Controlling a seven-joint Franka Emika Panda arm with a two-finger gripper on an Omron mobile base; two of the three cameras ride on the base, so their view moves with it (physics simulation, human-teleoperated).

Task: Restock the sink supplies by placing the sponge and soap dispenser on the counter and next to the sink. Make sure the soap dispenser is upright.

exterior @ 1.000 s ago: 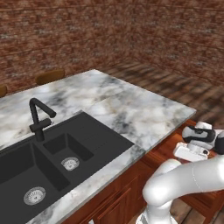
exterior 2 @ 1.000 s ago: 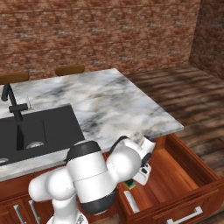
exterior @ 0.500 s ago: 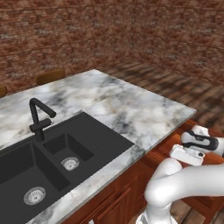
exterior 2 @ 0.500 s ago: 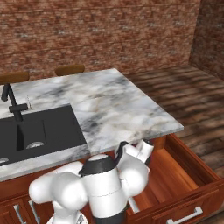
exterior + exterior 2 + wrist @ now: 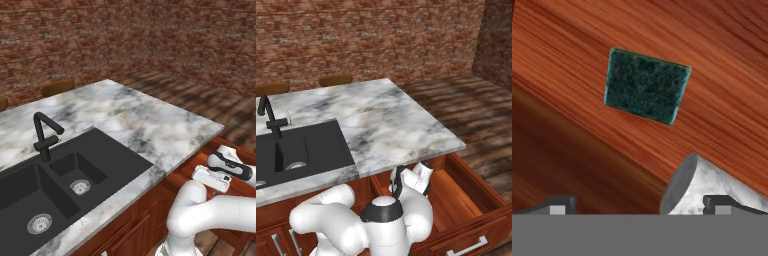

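Reaching into the open drawer point(image 5: 466, 200), fingers apart and empty, the gripper point(image 5: 639, 202) must descend onto the sponge point(image 5: 647, 86) at 12 o'clock.

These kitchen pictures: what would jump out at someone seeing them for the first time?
Probably the big white robot arm bending down into an open wooden drawer under the marble counter. Next, the matte black sink with its angular faucet, set in that counter. In the hand view, a dark green sponge lies flat on the drawer's wooden floor, with a pale grey cylinder beside it, nearer the open tool.
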